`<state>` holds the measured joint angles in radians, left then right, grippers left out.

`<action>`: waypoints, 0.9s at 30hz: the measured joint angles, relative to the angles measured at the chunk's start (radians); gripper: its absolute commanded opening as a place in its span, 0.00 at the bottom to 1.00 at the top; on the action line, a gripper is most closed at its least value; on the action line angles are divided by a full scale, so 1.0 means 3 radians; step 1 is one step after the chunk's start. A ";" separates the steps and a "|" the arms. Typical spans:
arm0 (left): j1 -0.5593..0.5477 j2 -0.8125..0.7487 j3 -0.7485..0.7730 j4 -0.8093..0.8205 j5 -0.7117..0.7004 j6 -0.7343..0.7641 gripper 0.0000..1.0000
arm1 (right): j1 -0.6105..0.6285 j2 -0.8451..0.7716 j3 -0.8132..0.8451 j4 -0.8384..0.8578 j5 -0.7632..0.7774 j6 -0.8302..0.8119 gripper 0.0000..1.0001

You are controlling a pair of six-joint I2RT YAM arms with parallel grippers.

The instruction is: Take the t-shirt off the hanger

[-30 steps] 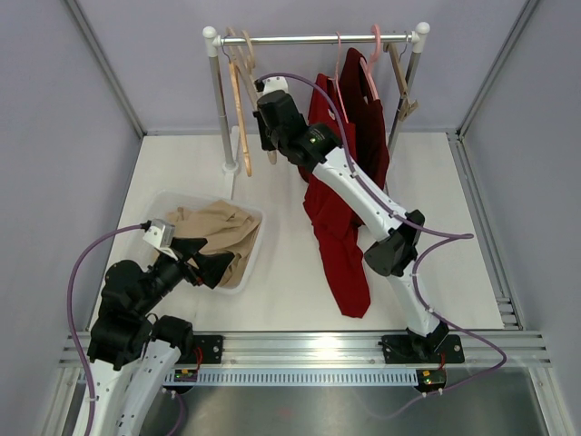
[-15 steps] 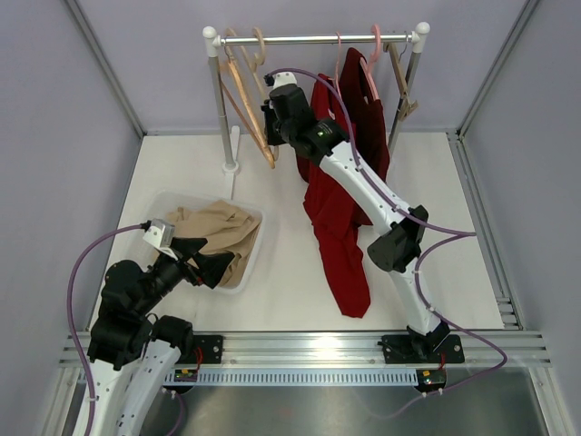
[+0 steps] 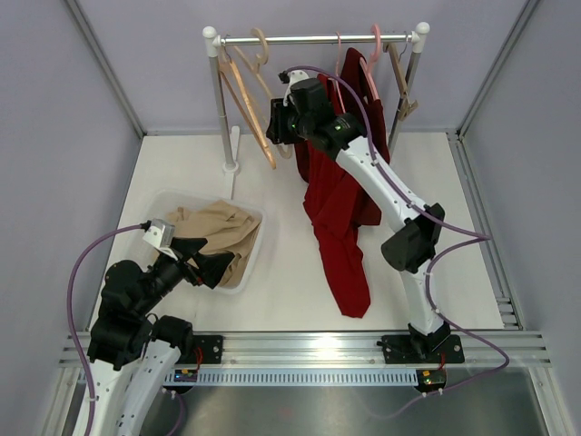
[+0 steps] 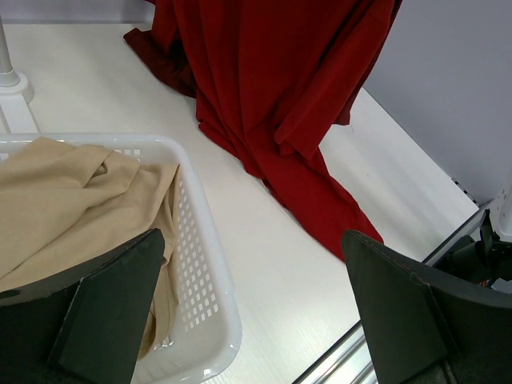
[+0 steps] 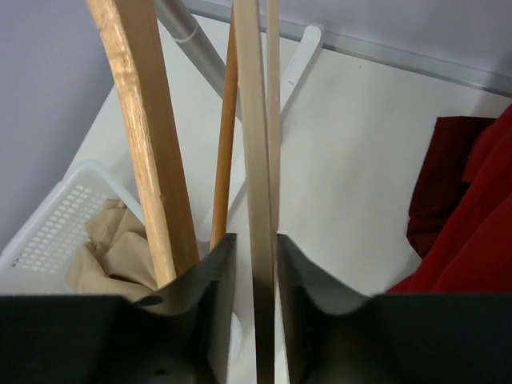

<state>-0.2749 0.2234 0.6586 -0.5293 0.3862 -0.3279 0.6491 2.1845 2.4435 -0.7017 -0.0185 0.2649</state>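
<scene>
Right fingers (image 5: 200,298) around one pale hanger (image 5: 254,232)

On the white counter (image 3: 286,272), sitting at the near left: a white perforated basket (image 4: 200,256), holding a crumpled tan cloth (image 3: 218,227). Standing at the back left, the rack foot (image 3: 231,167). Trailing onto the middle and lying in folds, the red t-shirt (image 3: 349,272), bare surface showing between it and the basket.
</scene>
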 measured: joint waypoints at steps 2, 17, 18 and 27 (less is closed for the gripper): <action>0.0000 -0.0001 0.0000 0.0000 0.0000 0.0000 0.99 | 0.0000 -0.0151 -0.0209 0.0047 0.0003 0.0018 0.57; 0.0011 0.0000 0.0000 0.0000 0.0000 -0.0001 0.99 | -0.0004 -0.2085 -0.1723 0.0380 0.0212 -0.0188 0.61; 0.0014 0.0000 0.0000 0.0000 0.0000 -0.0001 0.99 | -0.0011 -0.2149 -0.1733 0.0379 0.0251 -0.0214 0.55; 0.0022 0.0000 0.0000 0.0000 0.0000 -0.0001 0.99 | -0.0384 -0.1859 -0.1362 0.0175 0.0646 -0.0450 0.44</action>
<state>-0.2684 0.2234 0.6586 -0.5293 0.3862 -0.3283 0.5339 1.6268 2.0350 -0.6491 0.1753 0.1299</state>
